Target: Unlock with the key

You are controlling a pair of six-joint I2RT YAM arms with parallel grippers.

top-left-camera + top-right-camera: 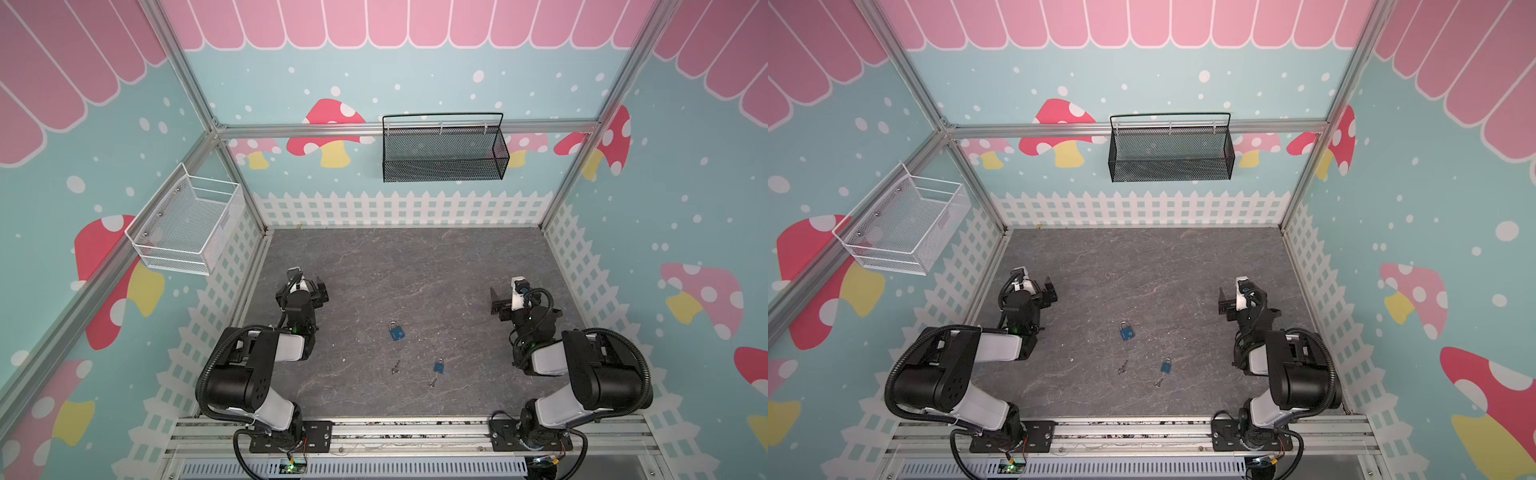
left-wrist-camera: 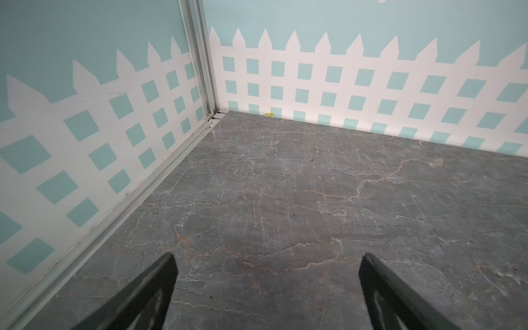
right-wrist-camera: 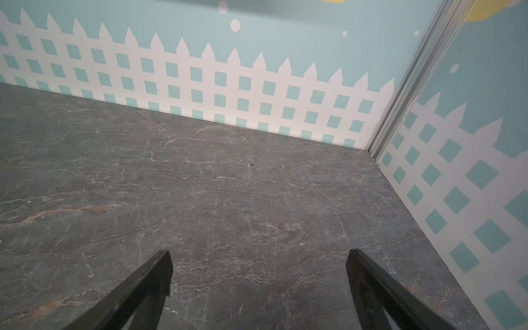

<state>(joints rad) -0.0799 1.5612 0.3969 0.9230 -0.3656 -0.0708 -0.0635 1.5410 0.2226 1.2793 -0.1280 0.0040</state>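
both top views, key (image 1: 395, 367) well apart from left fingers (image 2: 148, 291), right fingers (image 3: 380, 291), all spread wide

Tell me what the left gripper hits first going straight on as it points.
Likely the back wall printed with a white picket fence; ahead of the open left gripper lies only bare grey marbled tabletop.

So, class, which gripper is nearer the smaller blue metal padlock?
Right. The right gripper is beyond the smaller blue padlock, to its right; the left gripper is farther off, beyond and left.
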